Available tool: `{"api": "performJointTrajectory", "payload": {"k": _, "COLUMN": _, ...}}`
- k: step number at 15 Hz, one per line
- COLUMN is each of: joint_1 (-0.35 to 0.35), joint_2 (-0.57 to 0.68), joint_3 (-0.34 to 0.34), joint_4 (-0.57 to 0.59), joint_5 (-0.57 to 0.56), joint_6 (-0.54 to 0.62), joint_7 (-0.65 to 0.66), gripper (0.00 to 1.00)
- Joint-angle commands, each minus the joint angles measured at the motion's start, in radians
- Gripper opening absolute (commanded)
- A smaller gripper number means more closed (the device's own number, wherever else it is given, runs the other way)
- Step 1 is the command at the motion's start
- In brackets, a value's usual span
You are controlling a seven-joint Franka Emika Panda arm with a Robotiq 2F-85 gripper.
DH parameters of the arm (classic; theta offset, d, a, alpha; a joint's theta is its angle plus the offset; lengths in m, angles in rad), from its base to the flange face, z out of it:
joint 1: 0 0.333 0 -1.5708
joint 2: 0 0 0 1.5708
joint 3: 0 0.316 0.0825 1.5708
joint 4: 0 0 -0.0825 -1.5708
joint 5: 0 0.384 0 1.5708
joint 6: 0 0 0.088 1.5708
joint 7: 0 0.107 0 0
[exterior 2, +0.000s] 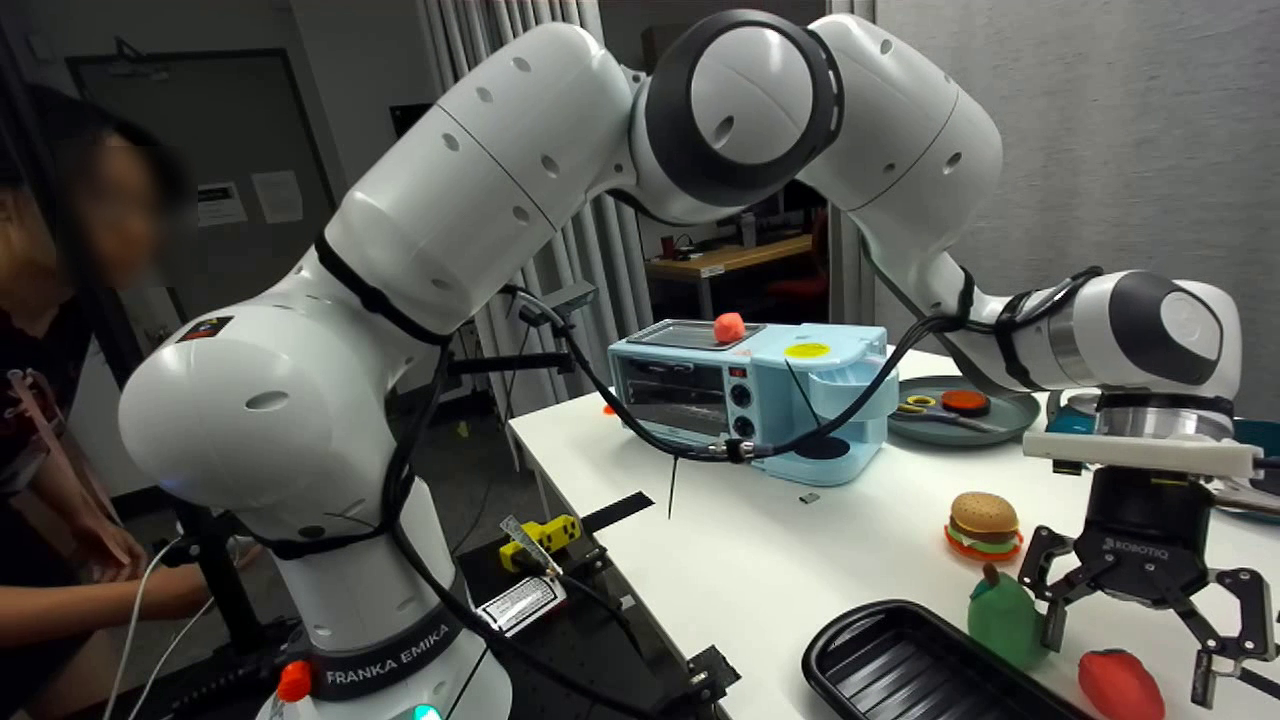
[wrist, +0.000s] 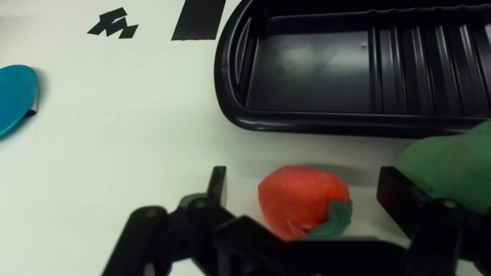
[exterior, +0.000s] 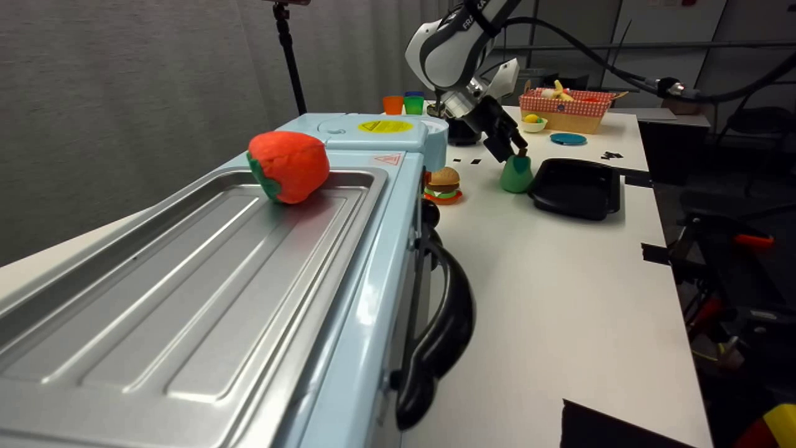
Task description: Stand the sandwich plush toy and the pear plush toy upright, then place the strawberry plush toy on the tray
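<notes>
The sandwich toy, burger-like, stands upright on the white table in both exterior views (exterior: pixel 443 182) (exterior 2: pixel 983 522). The green pear toy stands upright, stem up, beside the black tray (exterior: pixel 578 186) in both exterior views (exterior: pixel 516 175) (exterior 2: pixel 1003 618). The small red strawberry toy (exterior 2: pixel 1120 686) lies on the table by the pear and the tray (wrist: pixel 307 73). My gripper (exterior 2: pixel 1130 655) is open above it. In the wrist view the gripper's fingers (wrist: pixel 301 172) are on either side of the strawberry toy (wrist: pixel 303 199), apart from it. The right finger is close to the pear (wrist: pixel 448 165); contact is unclear.
A light blue oven (exterior 2: pixel 780 365) with a larger red-orange toy (exterior: pixel 292 167) on its metal top stands on the table. A teal disc (wrist: pixel 15 96), a checked basket (exterior: pixel 566 112), a small bowl (exterior: pixel 533 126) and a dark plate (exterior 2: pixel 1010 410) are farther off.
</notes>
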Motion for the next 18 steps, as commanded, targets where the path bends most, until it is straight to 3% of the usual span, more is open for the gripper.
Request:
{"api": "performJointTrajectory", "payload": {"k": 1, "joint_1": -0.013, "joint_2": 0.025, "joint_3": 0.006, "joint_4": 0.012, "joint_5": 0.009, "joint_6": 0.037, "joint_7": -0.018, "gripper": 1.00}}
{"api": "performJointTrajectory", "payload": {"k": 11, "joint_1": -0.016, "joint_2": 0.053, "joint_3": -0.013, "joint_4": 0.027, "joint_5": -0.002, "joint_6": 0.100, "joint_7": -0.024, "gripper": 0.97}}
{"api": "performJointTrajectory", "payload": {"k": 12, "joint_1": -0.017, "joint_2": 0.054, "joint_3": -0.014, "joint_4": 0.028, "joint_5": -0.002, "joint_6": 0.102, "joint_7": -0.024, "gripper": 0.74}}
{"api": "performJointTrajectory", "payload": {"k": 14, "joint_1": -0.018, "joint_2": 0.055, "joint_3": -0.015, "joint_4": 0.028, "joint_5": -0.004, "joint_6": 0.104, "joint_7": -0.027, "gripper": 0.69}}
{"api": "performJointTrajectory", "payload": {"k": 18, "joint_1": -0.018, "joint_2": 0.056, "joint_3": -0.014, "joint_4": 0.030, "joint_5": -0.006, "joint_6": 0.102, "joint_7": -0.036, "gripper": 0.37}}
